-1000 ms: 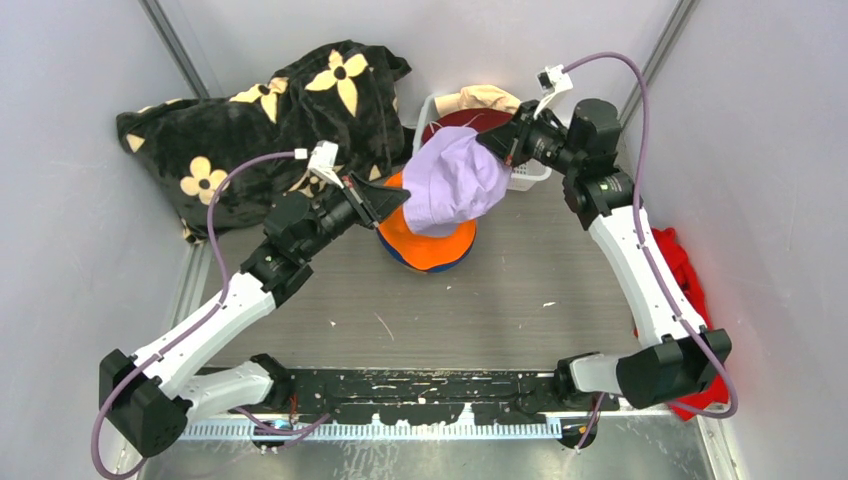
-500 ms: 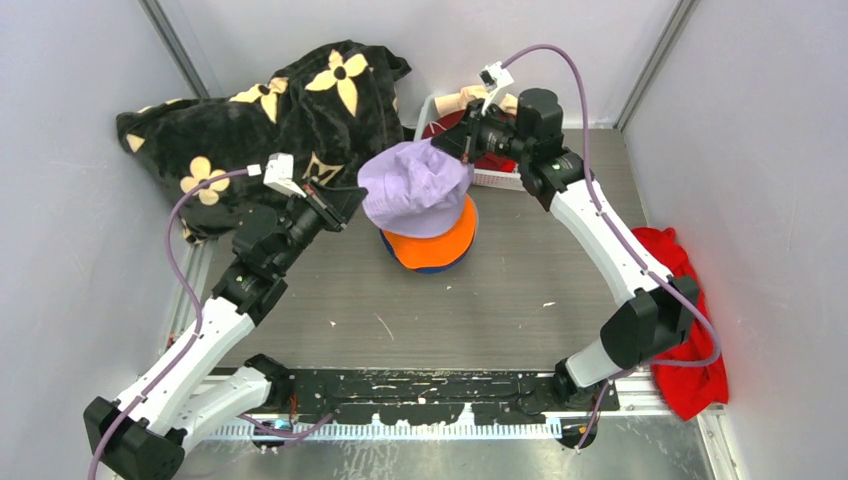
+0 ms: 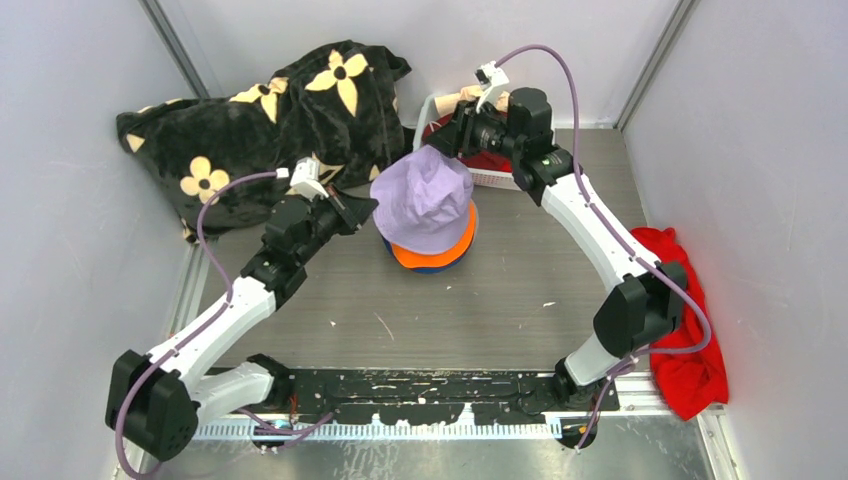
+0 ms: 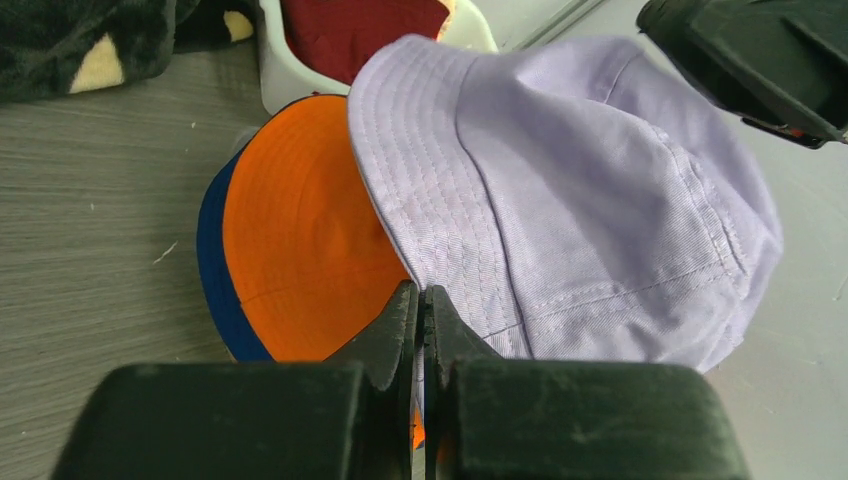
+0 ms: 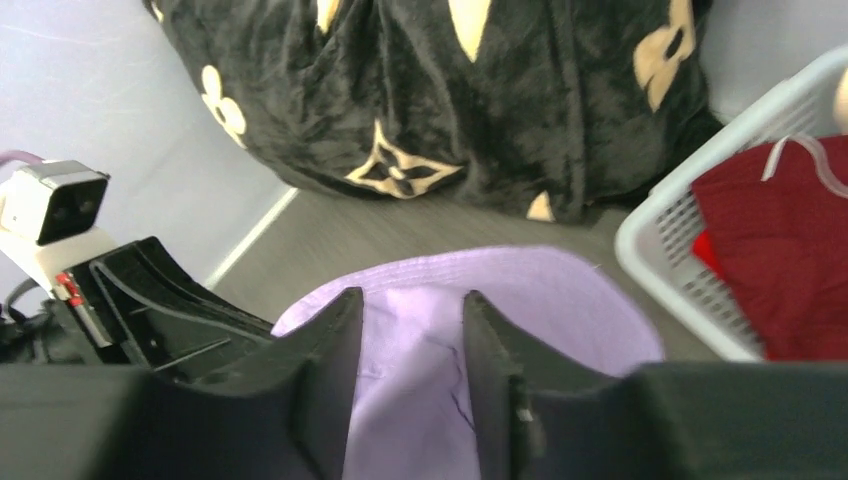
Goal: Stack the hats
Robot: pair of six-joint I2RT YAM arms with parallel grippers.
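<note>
Though pinched by left gripper [image 4: 421, 293], lilac hat [image 4: 590, 190] — cotton, seemingly — domes roundly.

Hats [image 3: 425, 205] hemmed — blanket [image 3: 270, 120], basket [image 3: 497, 181] (front free).

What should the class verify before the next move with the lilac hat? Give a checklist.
1. lilac hat above the orange hat: ok.
2. Orange hat resting on the blue hat: ok.
3. left hand shut on the lilac brim: ok.
4. right hand open, fingers apart: ok.
5. Right hand clear of the fabric: cannot tell.
6. Lilac hat centred on the stack: not ok, orange shows along one side.
</note>
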